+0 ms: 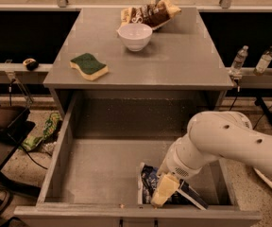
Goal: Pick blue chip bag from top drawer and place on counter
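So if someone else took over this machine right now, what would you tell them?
Gripper: low in the front right of the drawer, right over the blue bag.
Blue bag: lying in the drawer, not yet lifted.
Counter: holds a bowl, a sponge and a brown bag.
Done: drawer open, arm reached in.
Left: secure the blue bag, lift it, set it on the counter.

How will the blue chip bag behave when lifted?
The blue chip bag, crinkled foil, likely flexes and sags. It looks light, so it may slide along the top drawer floor. The gripper sits over it, near the front.
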You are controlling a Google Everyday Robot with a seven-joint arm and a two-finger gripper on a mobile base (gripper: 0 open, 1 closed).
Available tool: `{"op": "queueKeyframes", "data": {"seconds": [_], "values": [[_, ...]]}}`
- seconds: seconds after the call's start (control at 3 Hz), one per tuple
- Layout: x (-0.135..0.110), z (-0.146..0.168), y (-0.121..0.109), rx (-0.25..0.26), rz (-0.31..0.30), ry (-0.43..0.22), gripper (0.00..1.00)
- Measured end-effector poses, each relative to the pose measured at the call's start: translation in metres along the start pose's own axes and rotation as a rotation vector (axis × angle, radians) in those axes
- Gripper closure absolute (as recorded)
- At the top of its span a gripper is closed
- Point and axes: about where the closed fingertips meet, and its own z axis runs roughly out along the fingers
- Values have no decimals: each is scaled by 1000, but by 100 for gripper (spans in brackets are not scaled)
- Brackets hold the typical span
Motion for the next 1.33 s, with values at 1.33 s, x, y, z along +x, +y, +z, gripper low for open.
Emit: {"op": "queueKeyframes", "data": {"seconds": [1.33], "values": [[-25, -71, -19, 209, -54, 63, 100]]}}
